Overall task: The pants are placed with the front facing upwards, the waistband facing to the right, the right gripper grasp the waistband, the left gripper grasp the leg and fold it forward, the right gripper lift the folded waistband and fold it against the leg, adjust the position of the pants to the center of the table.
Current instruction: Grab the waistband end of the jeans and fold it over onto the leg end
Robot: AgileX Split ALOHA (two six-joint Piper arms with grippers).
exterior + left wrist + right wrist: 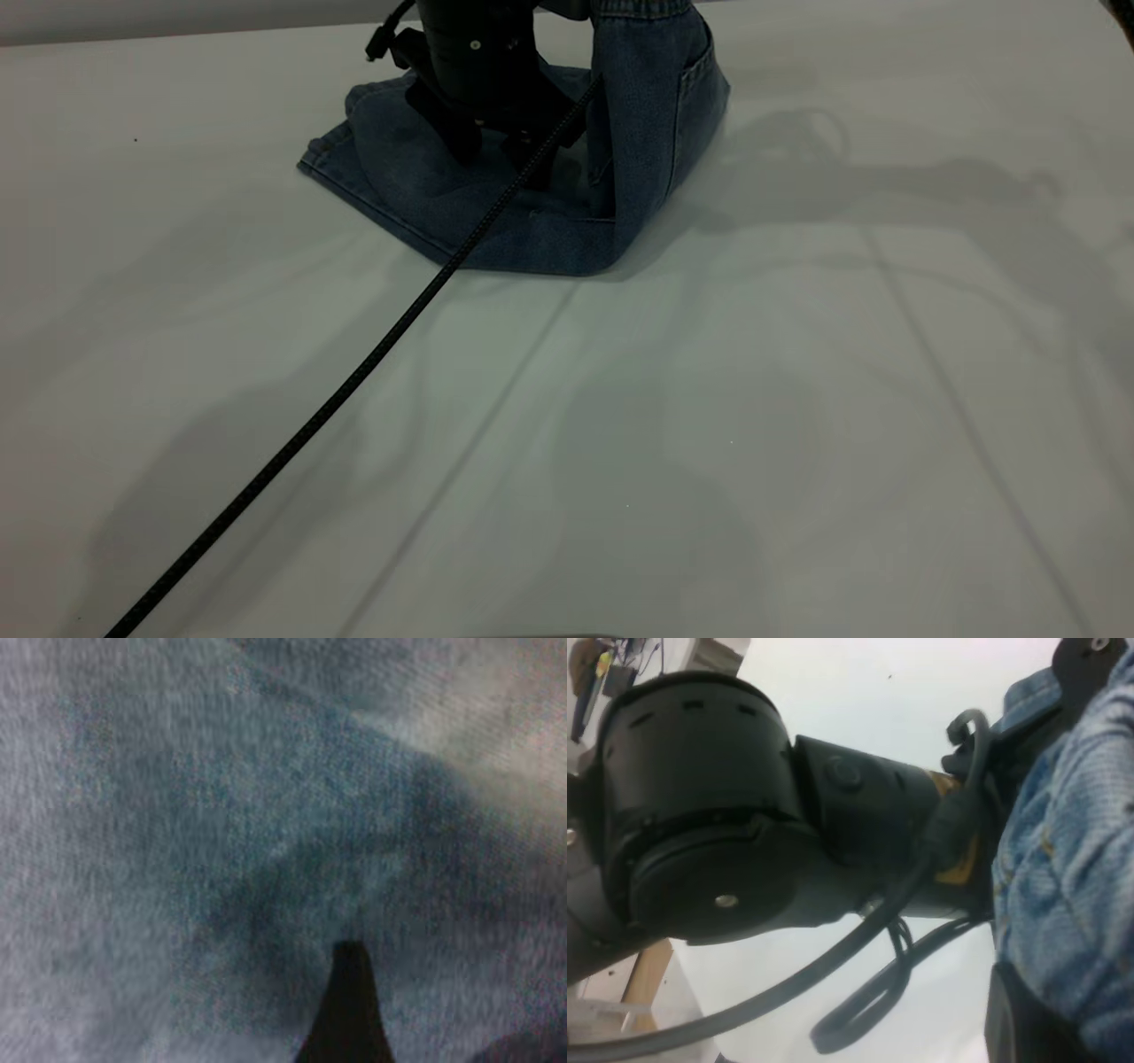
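Pants half-folded at the far middle of the bench, both pincers on them.

You have the pants (532,221) lying on the white bench (797,443), their leg hem toward your left side. The waistband (642,7) end is lifted upright at the exterior view's top edge, patch pocket (695,97) showing, and the right pincer (1063,904) has denim between its fingers, so it is gripping that waistband. The left pincer (500,146) points down onto the flat leg fabric; its fingers stand apart, touching the cloth. A braided black cable (354,372) runs diagonally across the bench to it.
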